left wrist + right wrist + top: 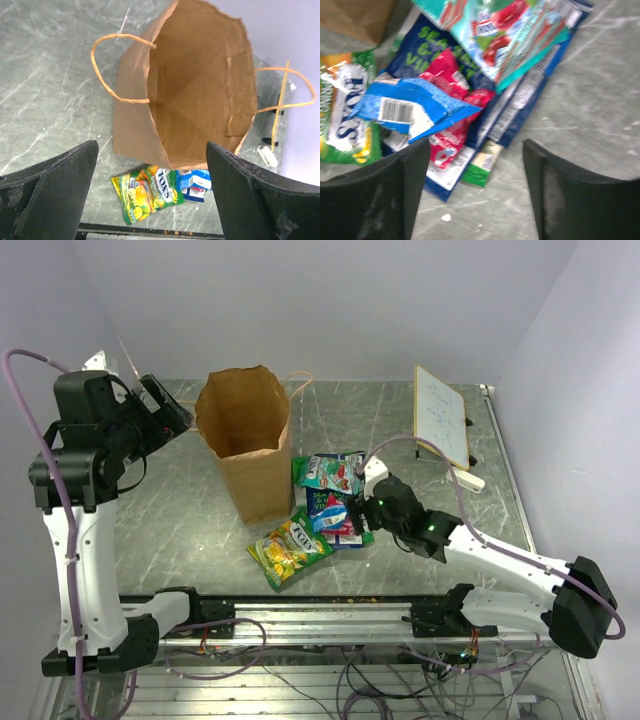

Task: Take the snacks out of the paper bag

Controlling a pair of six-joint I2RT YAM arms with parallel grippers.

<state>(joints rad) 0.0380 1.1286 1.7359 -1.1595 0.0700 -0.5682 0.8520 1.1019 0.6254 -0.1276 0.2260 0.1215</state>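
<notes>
Brown paper bag (245, 440) is standing upright on the marbled table (180, 540), its mouth gaping. The snacks (330, 502) are lying heaped on the table just right of its base, a yellow-green packet (288, 548) at the near edge. The left claw (176, 414) is hanging beside the bag, spread wide, empty. The right claw (476, 147) is hovering over the heap, fingers parted, gripping nothing.

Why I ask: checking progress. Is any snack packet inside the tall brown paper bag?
No, the left wrist view looks into the open brown paper bag and shows only bare paper inside.
</notes>
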